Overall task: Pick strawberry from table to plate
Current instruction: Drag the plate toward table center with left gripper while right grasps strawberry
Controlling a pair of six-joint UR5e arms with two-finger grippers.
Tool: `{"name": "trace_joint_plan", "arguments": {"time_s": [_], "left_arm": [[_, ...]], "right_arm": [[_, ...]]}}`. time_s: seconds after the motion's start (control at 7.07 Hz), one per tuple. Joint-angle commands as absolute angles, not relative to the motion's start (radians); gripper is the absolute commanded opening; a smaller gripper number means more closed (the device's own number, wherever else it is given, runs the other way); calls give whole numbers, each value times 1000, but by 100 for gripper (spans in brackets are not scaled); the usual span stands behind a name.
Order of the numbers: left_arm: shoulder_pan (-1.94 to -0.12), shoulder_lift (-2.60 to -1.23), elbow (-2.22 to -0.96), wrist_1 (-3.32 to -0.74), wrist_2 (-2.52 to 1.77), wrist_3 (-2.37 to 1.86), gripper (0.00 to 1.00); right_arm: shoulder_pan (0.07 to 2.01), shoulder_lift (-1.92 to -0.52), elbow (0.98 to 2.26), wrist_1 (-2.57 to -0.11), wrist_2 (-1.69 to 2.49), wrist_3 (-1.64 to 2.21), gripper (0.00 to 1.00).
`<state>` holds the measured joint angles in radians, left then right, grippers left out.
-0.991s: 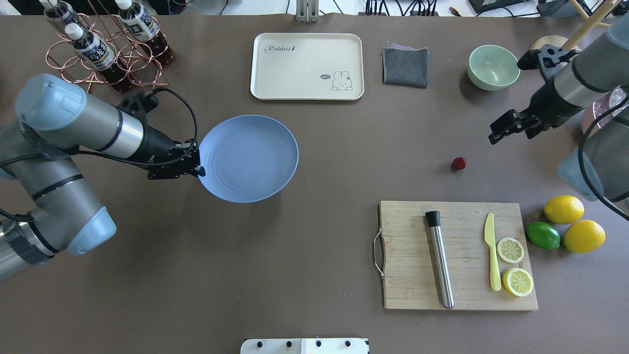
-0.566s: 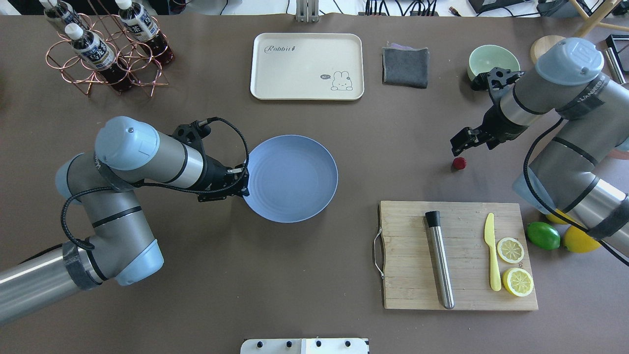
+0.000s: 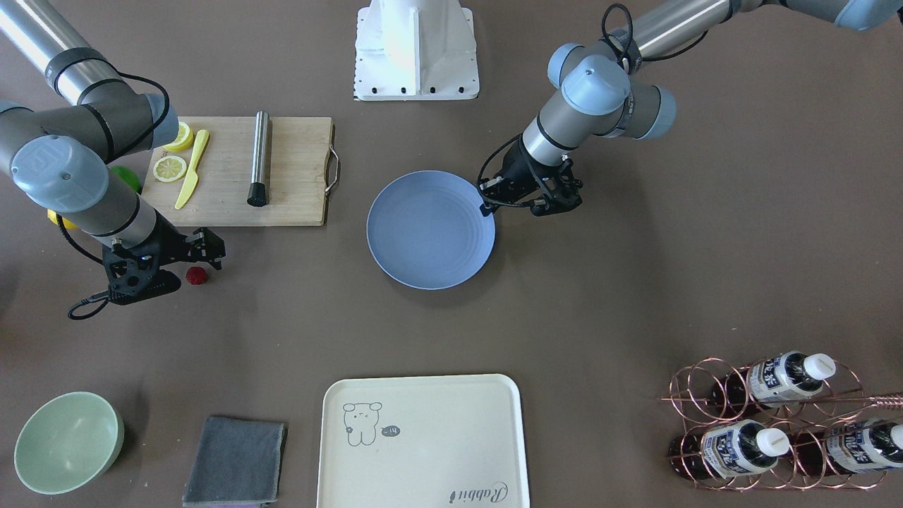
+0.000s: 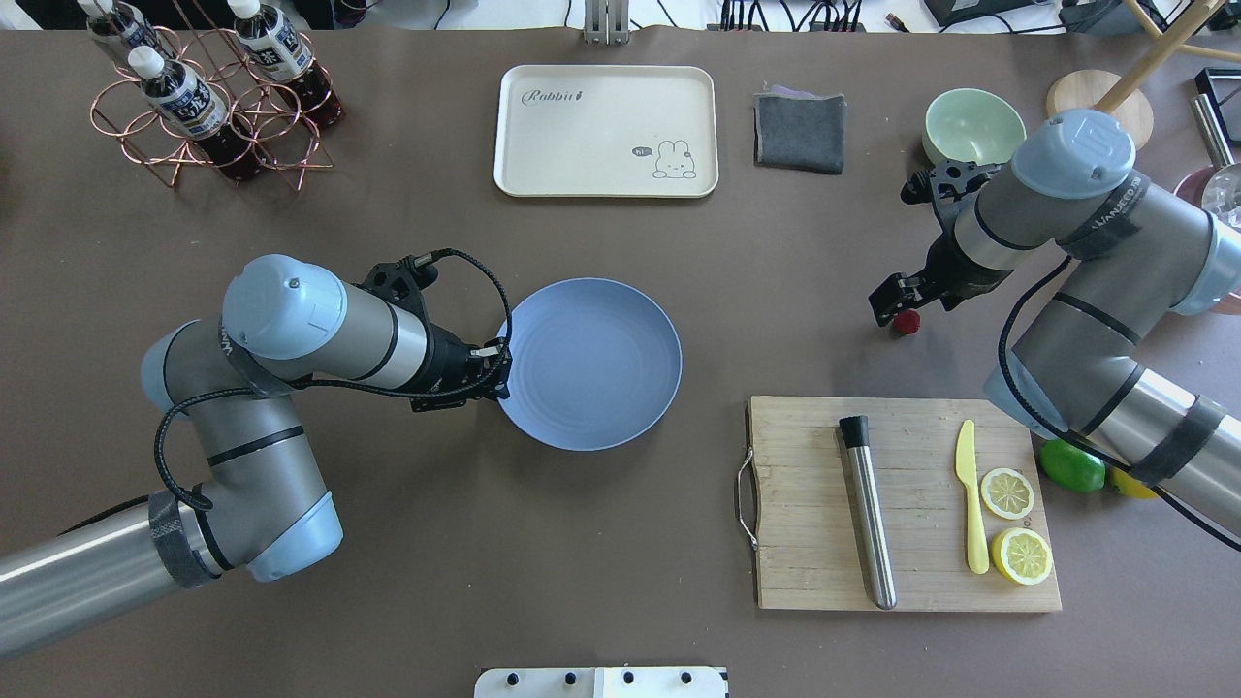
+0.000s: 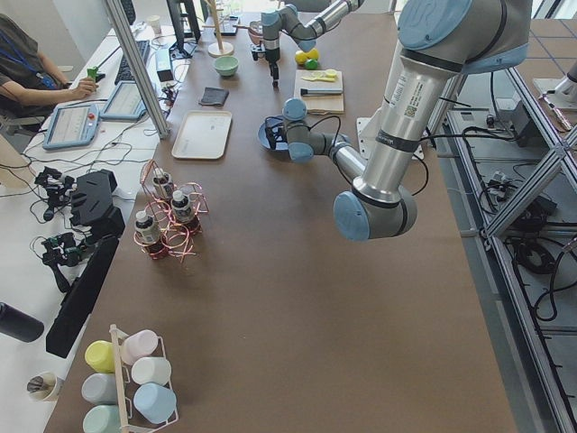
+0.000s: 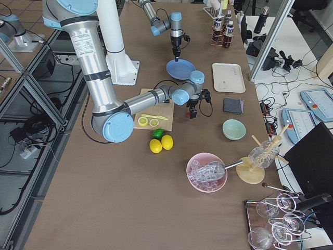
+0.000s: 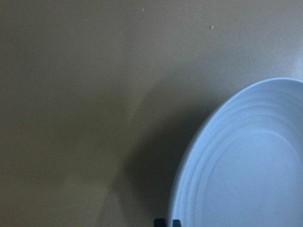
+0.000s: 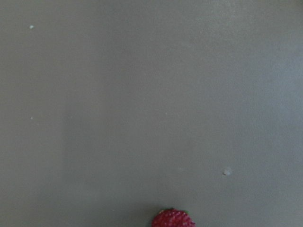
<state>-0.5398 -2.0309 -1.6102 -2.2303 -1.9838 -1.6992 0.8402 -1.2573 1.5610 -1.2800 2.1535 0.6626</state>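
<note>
The strawberry [image 4: 906, 323] [image 3: 197, 276] lies on the brown table [image 4: 679, 252], a small dark red berry; it shows at the bottom edge of the right wrist view [image 8: 173, 218]. My right gripper [image 4: 887, 303] [image 3: 207, 252] hovers just beside and above it, open, holding nothing. The blue plate [image 4: 591, 364] [image 3: 430, 240] [image 7: 246, 165] sits mid-table. My left gripper [image 4: 496, 366] [image 3: 488, 203] is shut on the plate's rim on the side nearest the left arm. The plate holds nothing.
A wooden cutting board [image 4: 805, 485] with a steel muddler [image 4: 868, 514], a yellow knife [image 4: 970, 494] and lemon halves lies near the strawberry. A lime [image 4: 1071, 465], a green bowl [image 4: 972, 126], a grey cloth [image 4: 800, 131], a cream tray [image 4: 606, 131] and a bottle rack [image 4: 208, 87] stand around.
My left arm has carried the plate rightward and nearer the robot. My right arm has swung in from the right and come down beside the strawberry, which has stayed put.
</note>
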Motion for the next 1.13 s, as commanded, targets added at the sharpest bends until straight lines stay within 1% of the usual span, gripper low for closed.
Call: {"name": "trace_joint_plan", "arguments": {"time_s": [0.0,0.14,0.28,0.42,0.57,0.71,0.85,0.99], "left_arm": [[-538,-2031,-1611,-2230,-1983,-1700,0],[-538,-2031,-1614,-2230,-1983,-1700,0],[-538,-2033,-1614,-2230,-1983,-1700,55],[-538,-2034,-1615,-2230,-1983,-1700,89],[-540,-2034,-1618,-2230,-1985,-1700,96],[-545,-2034,-1620,-2230,-1985,-1698,96],[-561,-2033,-1632,-2230,-1994,-1698,96],[-593,-2020,-1659,-2229,-1999,-1687,96]], "right_arm": [[827,-1256,1536,-1279,2148,663,60],[827,-1255,1536,-1279,2149,663,23],[827,-1255,1536,-1281,2149,658,0],[833,-1249,1542,-1281,2158,654,0],[847,-1223,1543,-1293,2167,658,0],[860,-1191,1545,-1305,2204,666,0],[865,-1151,1578,-1369,2218,684,0],[864,-1123,1639,-1447,2218,715,0]]}}
